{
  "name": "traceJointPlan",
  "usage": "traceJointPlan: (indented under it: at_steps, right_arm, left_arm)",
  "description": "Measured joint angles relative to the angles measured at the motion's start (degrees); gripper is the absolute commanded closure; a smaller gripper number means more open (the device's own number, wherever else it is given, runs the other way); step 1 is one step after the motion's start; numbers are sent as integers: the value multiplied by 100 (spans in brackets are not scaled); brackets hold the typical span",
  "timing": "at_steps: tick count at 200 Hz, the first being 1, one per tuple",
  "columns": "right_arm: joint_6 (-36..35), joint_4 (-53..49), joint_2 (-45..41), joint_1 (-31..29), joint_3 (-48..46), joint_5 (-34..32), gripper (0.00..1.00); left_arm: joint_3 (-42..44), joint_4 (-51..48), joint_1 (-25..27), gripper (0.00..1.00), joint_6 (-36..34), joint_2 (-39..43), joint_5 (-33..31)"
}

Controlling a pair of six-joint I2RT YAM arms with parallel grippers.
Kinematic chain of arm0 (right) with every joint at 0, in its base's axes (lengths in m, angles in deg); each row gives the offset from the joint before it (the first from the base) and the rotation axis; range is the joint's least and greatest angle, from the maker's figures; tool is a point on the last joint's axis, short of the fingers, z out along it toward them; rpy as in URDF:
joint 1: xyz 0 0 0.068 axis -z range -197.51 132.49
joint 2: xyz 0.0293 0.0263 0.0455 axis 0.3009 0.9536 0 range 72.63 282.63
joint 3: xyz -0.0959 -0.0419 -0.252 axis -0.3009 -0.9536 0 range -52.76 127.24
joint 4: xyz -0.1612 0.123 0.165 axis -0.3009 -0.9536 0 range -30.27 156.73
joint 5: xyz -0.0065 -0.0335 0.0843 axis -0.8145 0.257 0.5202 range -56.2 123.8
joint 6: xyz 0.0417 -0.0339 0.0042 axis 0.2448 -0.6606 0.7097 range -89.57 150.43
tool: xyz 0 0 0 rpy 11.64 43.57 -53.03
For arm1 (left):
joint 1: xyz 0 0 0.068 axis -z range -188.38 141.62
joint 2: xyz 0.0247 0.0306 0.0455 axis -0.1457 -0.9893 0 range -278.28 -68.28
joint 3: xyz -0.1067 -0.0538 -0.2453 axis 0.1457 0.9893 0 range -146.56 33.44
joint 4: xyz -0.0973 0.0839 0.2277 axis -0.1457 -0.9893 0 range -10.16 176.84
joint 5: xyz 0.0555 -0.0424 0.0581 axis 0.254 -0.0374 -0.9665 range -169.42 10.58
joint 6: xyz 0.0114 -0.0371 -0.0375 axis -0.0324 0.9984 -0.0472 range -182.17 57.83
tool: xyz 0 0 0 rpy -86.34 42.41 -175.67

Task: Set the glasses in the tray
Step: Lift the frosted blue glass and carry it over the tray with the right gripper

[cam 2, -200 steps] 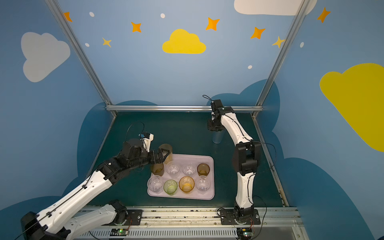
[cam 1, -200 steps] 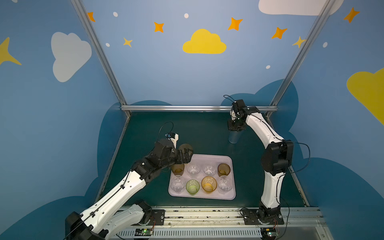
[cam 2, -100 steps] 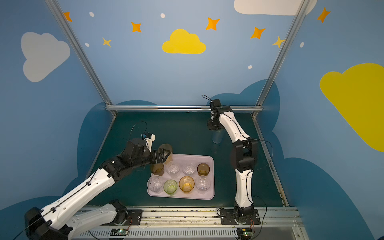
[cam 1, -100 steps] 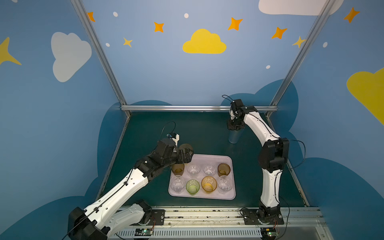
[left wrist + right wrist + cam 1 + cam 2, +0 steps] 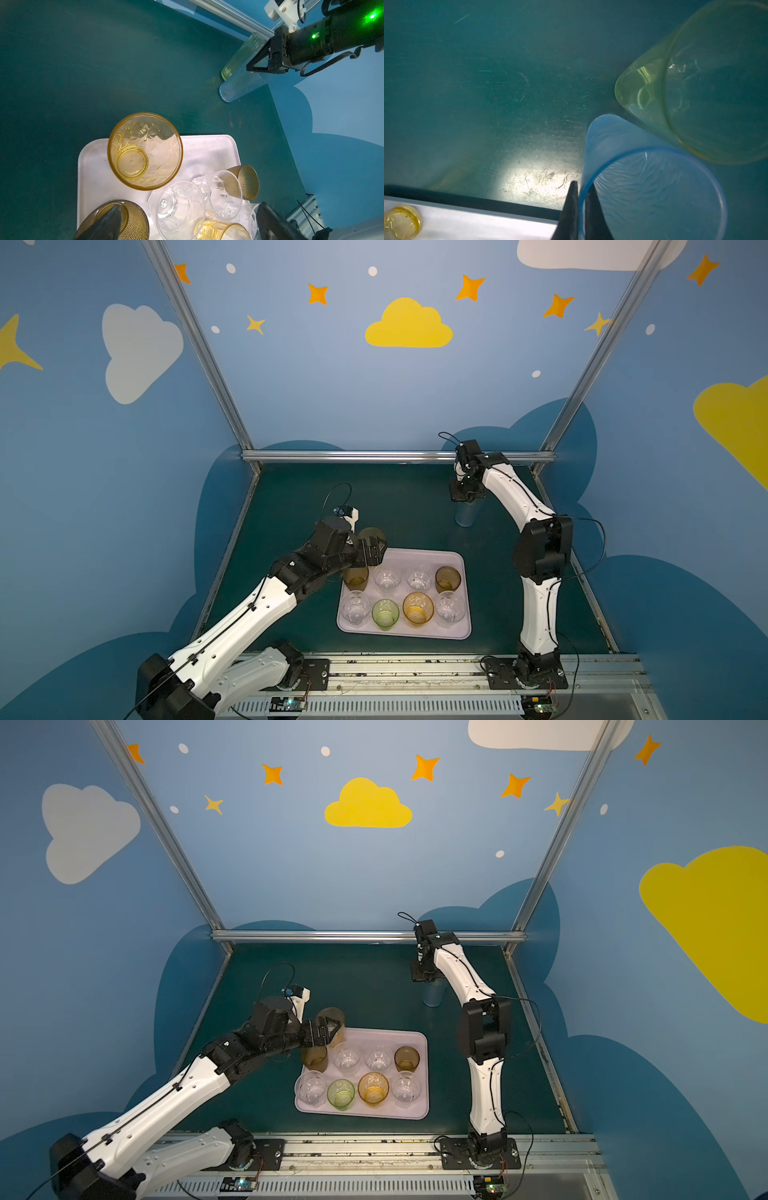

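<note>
The left hand [image 5: 372, 551] hangs wide open and empty over the far left corner of the flat, round-cornered lilac-pink tray [image 5: 415, 558]. A tall faceted yellow tumbler [image 5: 145, 150] stands just beside it. The tray holds nine translucent glasses: four clear faceted tumblers [image 5: 386, 580], two dimpled brown tumblers [image 5: 448, 578], one short green tumbler [image 5: 385, 614], one amber tumbler [image 5: 417, 609] and the yellow one. Further right, on the scuffed dark green surface [image 5: 395, 497], the right hand [image 5: 581, 193] is pinched tight on the rim of the upright pale blue tumbler [image 5: 643, 187]. One tall green tumbler [image 5: 695, 83] stands just beside it.
</note>
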Motion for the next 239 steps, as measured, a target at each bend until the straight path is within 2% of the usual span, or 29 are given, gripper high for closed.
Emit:
traceJointPlan:
  at_steps: [43, 81, 124, 184, 239]
  right_arm:
    - [7, 2, -15, -114, -24, -28, 100]
    - [42, 13, -199, -483, -219, -85, 100]
    - [186, 61, -619, -811, -367, 52, 100]
    - [396, 107, -1228, -1117, -575, 63, 100]
    - [610, 92, -1875, -1637, -955, 57, 100]
  left_arm:
    - [31, -48, 0, 0, 63, 44, -114]
    - [354, -44, 0, 0, 118, 490, -284]
    - [413, -39, 0, 0, 144, 778, -446]
    - [413, -42, -9, 0, 166, 789, -470]
    - [413, -57, -9, 0, 208, 833, -439]
